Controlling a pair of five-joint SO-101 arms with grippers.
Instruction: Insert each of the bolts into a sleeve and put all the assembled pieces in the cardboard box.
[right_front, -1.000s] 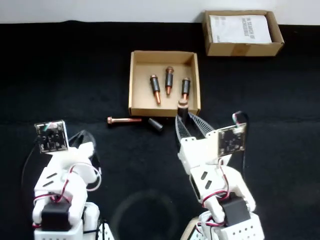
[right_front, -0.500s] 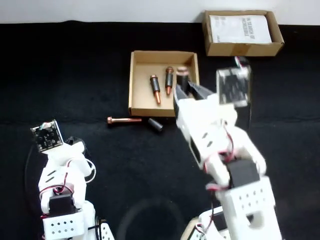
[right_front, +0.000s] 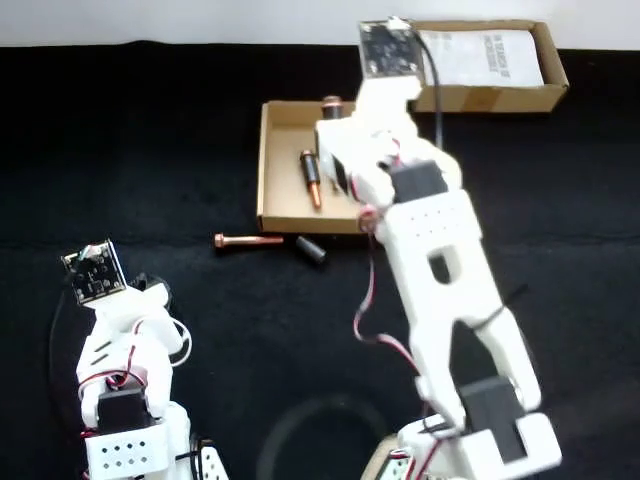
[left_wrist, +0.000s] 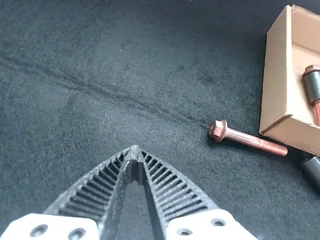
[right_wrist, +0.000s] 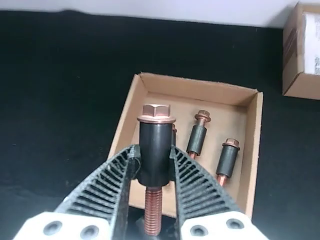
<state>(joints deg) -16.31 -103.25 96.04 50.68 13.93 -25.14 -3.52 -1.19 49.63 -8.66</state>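
Your right tool (right_wrist: 152, 159) is clamped on an assembled piece (right_wrist: 154, 150), a copper-coloured hex bolt pushed through a black cylindrical sleeve; the head sits above the fingers and the threaded end hangs below; you hold it in the air over the open brown cardboard box (right_wrist: 200, 86); two finished pieces (right_wrist: 196, 139) lie side by side on the box floor, and what looks like a third is half hidden behind the one you carry; so the step in hand is, I judge, the drop-off; your next move calls for lowering the piece toward a bare patch of box floor, clear of those lying there, then spreading the fingers only once it is below the rim, since a round sleeve may roll or bounce out; one pair is not yet joined: a loose copper-coloured bolt (left_wrist: 247, 139) and a loose short black sleeve (right_front: 310, 250) lie on the black surface (right_front: 120, 150) just beside the box's near wall; your left tool (left_wrist: 134, 152) hangs above the surface near that bolt's head, fingers together and holding nothing
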